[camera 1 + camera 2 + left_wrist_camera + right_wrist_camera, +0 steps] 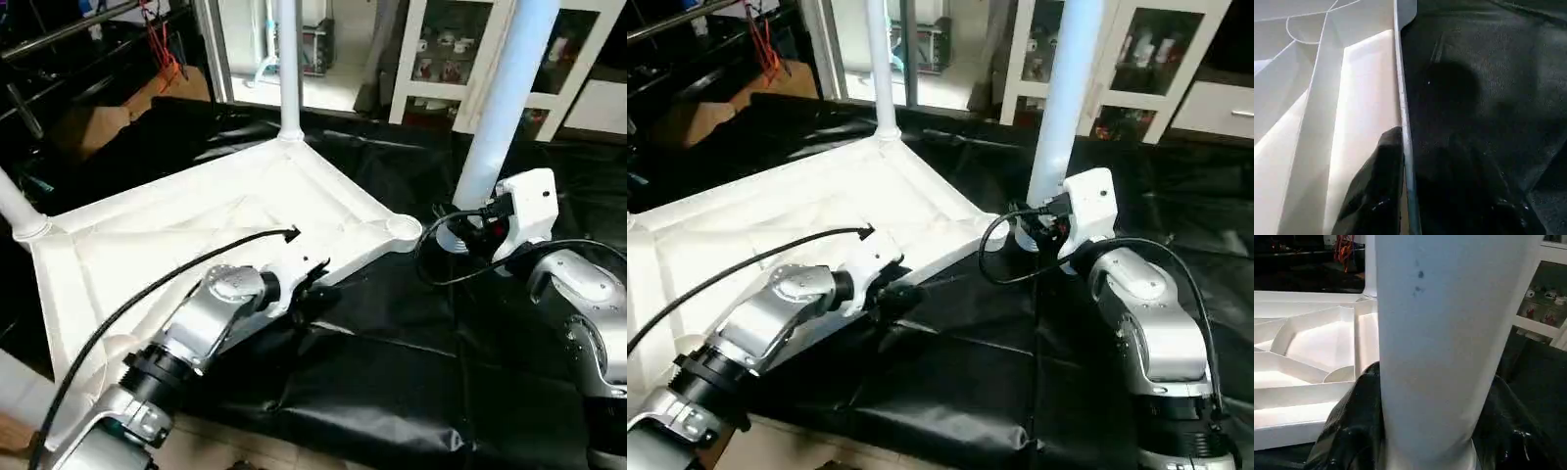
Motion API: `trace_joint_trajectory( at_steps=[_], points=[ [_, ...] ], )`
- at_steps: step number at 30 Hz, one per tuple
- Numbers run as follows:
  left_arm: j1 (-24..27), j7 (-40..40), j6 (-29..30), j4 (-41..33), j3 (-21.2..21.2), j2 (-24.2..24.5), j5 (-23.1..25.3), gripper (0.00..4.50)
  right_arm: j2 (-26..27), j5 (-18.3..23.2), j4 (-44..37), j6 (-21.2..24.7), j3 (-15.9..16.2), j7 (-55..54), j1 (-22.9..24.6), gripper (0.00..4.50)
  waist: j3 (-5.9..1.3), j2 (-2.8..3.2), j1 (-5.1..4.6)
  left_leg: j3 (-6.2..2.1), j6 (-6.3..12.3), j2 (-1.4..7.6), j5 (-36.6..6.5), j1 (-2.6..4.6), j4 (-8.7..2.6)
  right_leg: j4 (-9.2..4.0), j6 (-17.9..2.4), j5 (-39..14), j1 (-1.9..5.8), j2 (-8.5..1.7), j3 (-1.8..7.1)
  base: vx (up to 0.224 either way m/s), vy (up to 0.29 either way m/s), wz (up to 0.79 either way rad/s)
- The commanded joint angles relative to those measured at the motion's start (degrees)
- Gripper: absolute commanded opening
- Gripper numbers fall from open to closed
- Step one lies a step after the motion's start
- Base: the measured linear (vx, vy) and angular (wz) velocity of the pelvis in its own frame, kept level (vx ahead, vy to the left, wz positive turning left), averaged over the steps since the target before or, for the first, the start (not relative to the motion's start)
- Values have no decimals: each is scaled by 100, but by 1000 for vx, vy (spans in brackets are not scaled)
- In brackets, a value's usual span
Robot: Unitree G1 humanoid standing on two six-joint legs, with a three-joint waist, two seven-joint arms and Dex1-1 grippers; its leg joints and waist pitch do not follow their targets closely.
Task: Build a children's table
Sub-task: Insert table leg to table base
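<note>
A brown cardboard box [108, 122] sits at 10 o'clock behind the crinkled black plastic sheet [392, 372] covering the work surface. The white plastic rectangular tabletop [196, 220], ribbed underside up, lies at centre-left with one white tapered tubular leg [287, 69] standing in its 12 o'clock corner socket. The left gripper [1415, 196] straddles the tabletop's thin near rim, one black finger on each side, narrowly spread. At 2 o'clock, the right gripper [1425, 431] clasps a second smooth white leg [500, 108] standing beside the right corner socket [402, 227]. A white glass-fronted cabinet [441, 49] stands behind.

Upright leg [505, 108] cut off above
</note>
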Motion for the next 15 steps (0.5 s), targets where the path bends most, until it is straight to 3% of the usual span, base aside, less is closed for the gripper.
trace_joint_trajectory(
  at_steps=[1,9,15],
  points=[
    [77,-490,-353,221,-350,280,290,127,-3,11,-113,-16,0,-4,34,192,-370,-64,-16,-89,148,191,-638,144,-398,-556,-1238,11,240,-386,260,0,0,0],
    [326,-1304,-1840,562,-352,921,402,68,-16,-1,-129,-80,-81,7,128,192,-383,-44,-25,-79,123,196,-622,157,-412,-524,-1229,226,231,-382,260,0,0,0],
    [495,-1667,-2512,710,-81,1297,248,29,72,133,-228,-254,-159,108,274,192,-387,-17,-39,-81,78,210,-743,165,-435,-534,-1179,2,212,-392,261,0,0,0]
  ],
)
